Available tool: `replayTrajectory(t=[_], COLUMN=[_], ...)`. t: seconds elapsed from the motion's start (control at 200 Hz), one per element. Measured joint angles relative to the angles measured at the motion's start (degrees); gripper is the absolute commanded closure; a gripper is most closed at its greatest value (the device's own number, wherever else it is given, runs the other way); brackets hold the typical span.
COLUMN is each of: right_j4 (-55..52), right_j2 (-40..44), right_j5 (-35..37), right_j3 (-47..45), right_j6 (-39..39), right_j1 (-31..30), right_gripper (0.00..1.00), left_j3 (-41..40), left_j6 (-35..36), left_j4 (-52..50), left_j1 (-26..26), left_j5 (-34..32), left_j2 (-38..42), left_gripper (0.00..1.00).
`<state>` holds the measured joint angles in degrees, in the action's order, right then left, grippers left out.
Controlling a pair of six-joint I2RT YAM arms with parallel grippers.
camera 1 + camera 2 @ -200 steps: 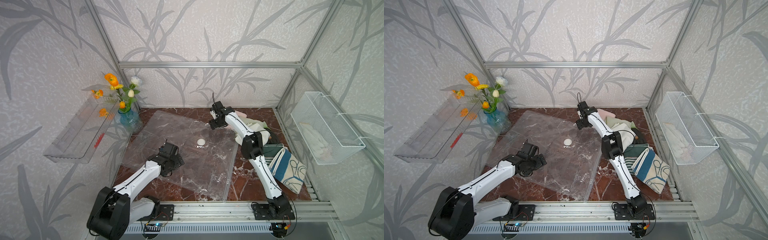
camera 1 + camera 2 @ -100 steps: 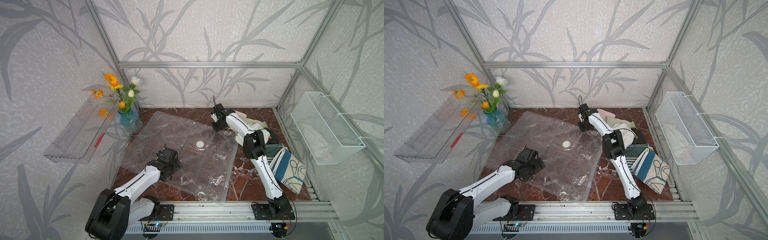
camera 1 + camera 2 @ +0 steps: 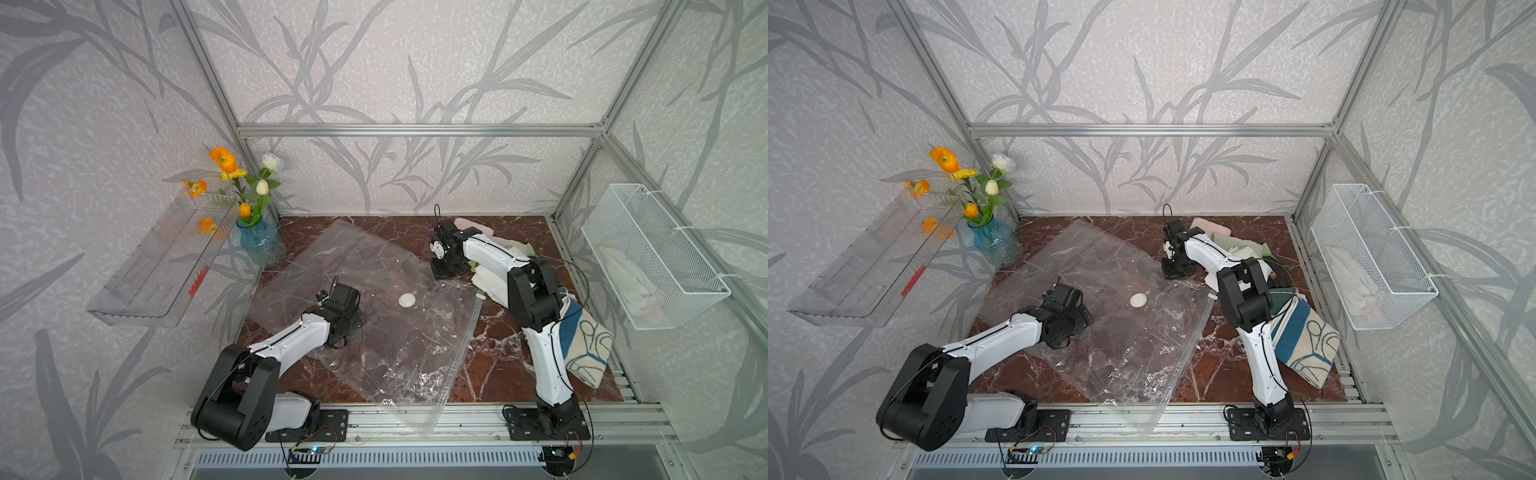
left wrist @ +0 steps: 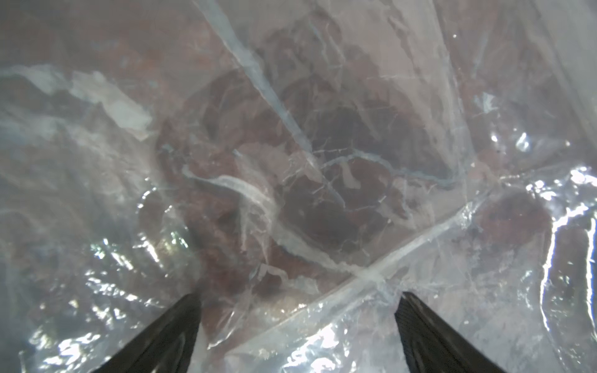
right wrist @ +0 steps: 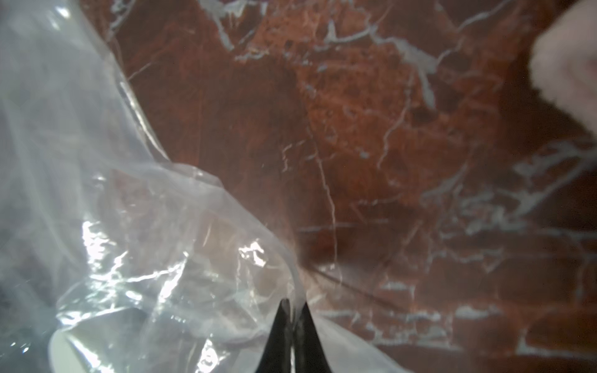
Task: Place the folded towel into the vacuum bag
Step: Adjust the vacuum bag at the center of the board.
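On the left wall hangs a clear acrylic shelf [image 3: 158, 266], and just beside it, in the bench's [image 3: 498, 353] far left corner, stands a blue glass vase of flowers [image 3: 255, 243].

The vacuum bag [image 3: 374, 332] lies flat and empty across the middle of the bench, with its white valve [image 3: 407, 300] facing up. Its zip-seal edge [image 3: 457, 361] faces the right arm, and its near corner overhangs the front rail. The left tool [image 4: 298, 294] sits low over the bag's left part. Its fingers are spread wide and hold nothing, with crinkled film lying between them.

The right tool [image 5: 294, 303] is at the bag's far right corner. Its fingers are pressed together, and the wrist view shows the film's edge running into the tips, so it appears to have nipped the bag there.

Right of that lies a loose heap of pale cloths [image 3: 515, 249]. Nearer the front, a folded towel [image 3: 586, 345] with a blue-and-cream pattern lies on the bench, partly hidden behind the right arm. It is outside the bag and untouched. A white wire basket [image 3: 648, 257] hangs on the right wall.

I judge the task to be at an early stage, with the bag's edge only just taken. The mouth has not yet been opened, and the towel has yet to be picked up, slid inside and released.
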<state>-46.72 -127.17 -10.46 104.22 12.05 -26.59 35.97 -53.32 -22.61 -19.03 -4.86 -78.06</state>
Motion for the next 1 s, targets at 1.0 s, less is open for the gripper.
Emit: replayTrajectory(t=[1.0], right_j4=[12.7], right_j2=[26.8], right_j5=[-2.9], right_j3=[-36.7], right_j6=[14.3], right_j1=[3.1], right_gripper=[0.98], left_j3=[17.6], left_j6=[9.9], left_j4=[-0.1], left_j1=[3.7], left_j5=[-0.1], left_j2=[-17.8], left_gripper=[0.03])
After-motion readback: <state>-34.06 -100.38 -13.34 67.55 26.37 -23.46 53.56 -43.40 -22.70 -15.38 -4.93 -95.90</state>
